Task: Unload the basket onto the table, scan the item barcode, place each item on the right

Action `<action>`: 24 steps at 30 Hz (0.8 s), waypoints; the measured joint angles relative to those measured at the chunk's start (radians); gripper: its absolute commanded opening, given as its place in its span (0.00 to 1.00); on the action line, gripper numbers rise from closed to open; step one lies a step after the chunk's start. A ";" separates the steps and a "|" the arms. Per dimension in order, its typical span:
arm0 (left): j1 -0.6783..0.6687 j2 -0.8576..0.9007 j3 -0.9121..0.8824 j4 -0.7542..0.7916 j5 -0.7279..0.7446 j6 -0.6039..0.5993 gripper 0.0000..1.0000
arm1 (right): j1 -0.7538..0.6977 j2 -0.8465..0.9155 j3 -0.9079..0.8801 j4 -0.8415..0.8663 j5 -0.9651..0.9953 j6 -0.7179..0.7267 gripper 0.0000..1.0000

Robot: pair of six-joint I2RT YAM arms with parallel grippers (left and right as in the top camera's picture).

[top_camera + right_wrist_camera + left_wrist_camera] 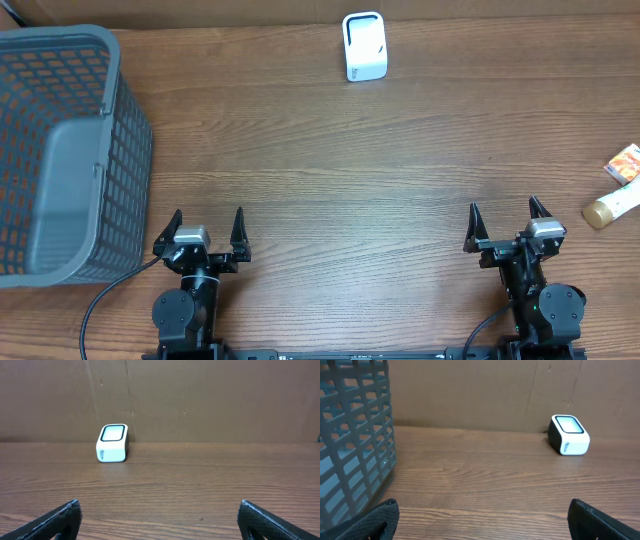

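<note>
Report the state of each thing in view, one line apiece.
Left gripper: open, nothing between its fingers.
Right gripper: open, nothing between its fingers.
Scanner: upright on the far side, untouched.
Basket: upright, looks empty.
Item: lying on its side at the right edge, partly out of frame, not grasped.

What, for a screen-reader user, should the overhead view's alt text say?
The left end effector and right end effector sit open and empty at the wooden table's near edge. A white barcode scanner stands at the far edge, a grey basket on the left, a small item at the right edge.
</note>
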 measured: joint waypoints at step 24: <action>0.000 0.000 0.000 -0.004 -0.038 0.021 1.00 | 0.000 0.000 0.000 0.001 0.000 0.000 1.00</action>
